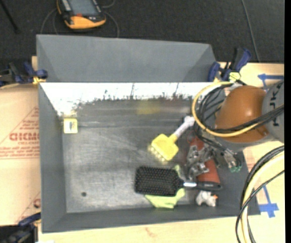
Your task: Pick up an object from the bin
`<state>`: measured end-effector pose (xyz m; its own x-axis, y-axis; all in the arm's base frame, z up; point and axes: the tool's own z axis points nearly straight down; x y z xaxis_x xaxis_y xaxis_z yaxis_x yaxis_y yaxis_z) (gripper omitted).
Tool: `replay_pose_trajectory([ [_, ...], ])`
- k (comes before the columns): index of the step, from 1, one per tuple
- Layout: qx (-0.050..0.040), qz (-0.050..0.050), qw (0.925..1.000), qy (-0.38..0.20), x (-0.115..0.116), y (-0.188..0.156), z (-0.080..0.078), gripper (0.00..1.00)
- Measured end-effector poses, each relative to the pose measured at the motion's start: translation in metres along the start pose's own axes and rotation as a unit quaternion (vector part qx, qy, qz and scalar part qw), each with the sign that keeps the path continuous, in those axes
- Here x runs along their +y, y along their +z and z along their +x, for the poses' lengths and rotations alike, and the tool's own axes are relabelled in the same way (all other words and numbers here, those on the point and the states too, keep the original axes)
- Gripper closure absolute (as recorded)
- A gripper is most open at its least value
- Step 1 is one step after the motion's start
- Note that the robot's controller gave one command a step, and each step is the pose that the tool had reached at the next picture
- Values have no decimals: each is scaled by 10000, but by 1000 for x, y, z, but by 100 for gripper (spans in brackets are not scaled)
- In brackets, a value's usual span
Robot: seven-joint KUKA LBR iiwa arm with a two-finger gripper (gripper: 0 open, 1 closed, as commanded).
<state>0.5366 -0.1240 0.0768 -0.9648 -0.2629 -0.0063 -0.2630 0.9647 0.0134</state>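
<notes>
- Grey metal bin (95, 156) on a light brown surface; loose things cluster around a black hairbrush (157, 180).
- Tool (198, 162) sits low, just right of the hairbrush, over a red-brown flat thing (212, 175); cannot tell if apart or together.
- Risk: the hairbrush and the yellow brush (164, 147) above it crowd the spot, so the tool may snag two.
- Risk: a flat thing likely slips out.

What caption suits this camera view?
Robot gripper over a red-brown object at the right of the bin, beside a yellow brush and black hairbrush.
</notes>
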Motion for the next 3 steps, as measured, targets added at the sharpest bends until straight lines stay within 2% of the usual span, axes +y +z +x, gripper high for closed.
replay_pose_trajectory([
  [1,-71,10,10000,-3,1,-2,-4,0],
  [2,3,5,10000,-1,-1,0,0,100],
  [3,-46,10,10000,-1,0,-1,-2,0],
])
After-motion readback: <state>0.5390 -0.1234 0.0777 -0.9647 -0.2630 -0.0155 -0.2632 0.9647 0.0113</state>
